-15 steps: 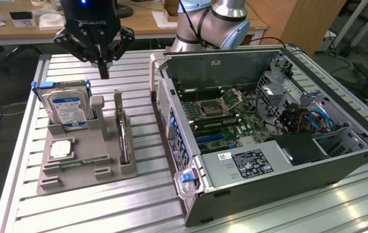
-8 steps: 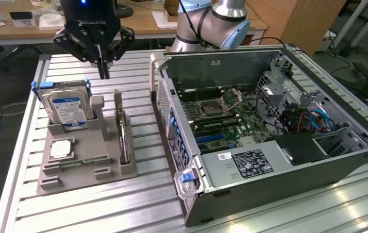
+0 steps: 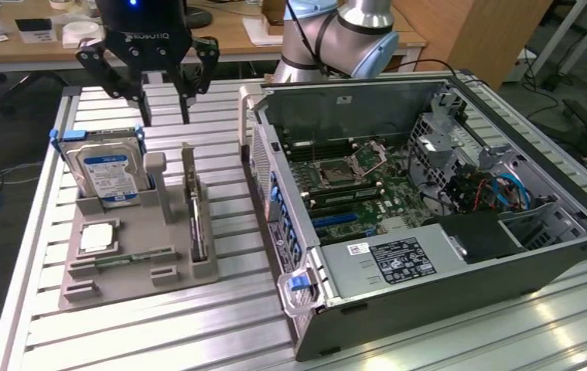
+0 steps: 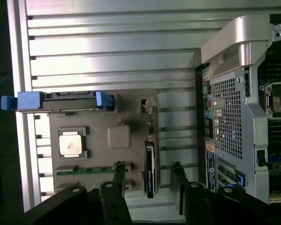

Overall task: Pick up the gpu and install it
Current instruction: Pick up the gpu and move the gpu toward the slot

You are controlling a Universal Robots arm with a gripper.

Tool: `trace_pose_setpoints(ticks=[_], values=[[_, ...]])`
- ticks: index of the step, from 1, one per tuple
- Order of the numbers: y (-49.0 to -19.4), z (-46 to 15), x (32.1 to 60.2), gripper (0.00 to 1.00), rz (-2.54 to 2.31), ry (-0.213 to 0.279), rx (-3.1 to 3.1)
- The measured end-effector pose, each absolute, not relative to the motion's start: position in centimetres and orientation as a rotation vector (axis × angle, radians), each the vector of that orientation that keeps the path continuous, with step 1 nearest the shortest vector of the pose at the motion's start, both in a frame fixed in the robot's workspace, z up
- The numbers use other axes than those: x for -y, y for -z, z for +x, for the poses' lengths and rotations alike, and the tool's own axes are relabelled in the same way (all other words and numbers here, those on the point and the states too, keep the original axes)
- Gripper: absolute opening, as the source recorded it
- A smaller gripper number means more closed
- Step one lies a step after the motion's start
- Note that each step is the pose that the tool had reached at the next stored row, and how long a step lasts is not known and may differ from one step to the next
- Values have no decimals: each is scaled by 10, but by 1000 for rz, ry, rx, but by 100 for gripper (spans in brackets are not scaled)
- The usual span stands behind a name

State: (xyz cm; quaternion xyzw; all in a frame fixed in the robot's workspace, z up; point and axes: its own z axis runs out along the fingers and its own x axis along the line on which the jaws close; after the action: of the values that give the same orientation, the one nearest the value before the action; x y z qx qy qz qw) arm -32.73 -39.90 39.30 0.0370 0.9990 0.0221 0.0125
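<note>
Exterior view: spread claw (image 3: 165, 120) high above gpu (image 3: 198, 222)

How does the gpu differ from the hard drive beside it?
The gpu is a thin dark card, edge-on; the hard drive is a thick silver box. The hard drive carries a blue-white label and blue side rails; the gpu has neither. Both stand upright in the grey holder.

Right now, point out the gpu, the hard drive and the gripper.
gpu (image 3: 198, 228): exterior view, upper edge of the card.
hard drive (image 3: 107, 175): exterior view, its blue-white label.
gripper (image 3: 165, 114): exterior view, midway between the open fingertips.
</note>
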Motion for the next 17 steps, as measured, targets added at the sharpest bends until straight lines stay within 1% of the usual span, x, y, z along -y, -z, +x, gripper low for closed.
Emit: trace_pose_setpoints(ticks=[1, 2, 3, 4, 17], values=[[-393, -327, 399, 53, 116, -69, -3114], [-393, -327, 399, 58, 115, -69, -3114], [-393, -327, 399, 58, 115, -69, -3114], [-392, -327, 398, 65, 109, -69, -3114], [-375, -327, 404, 65, 32, -70, -3120]])
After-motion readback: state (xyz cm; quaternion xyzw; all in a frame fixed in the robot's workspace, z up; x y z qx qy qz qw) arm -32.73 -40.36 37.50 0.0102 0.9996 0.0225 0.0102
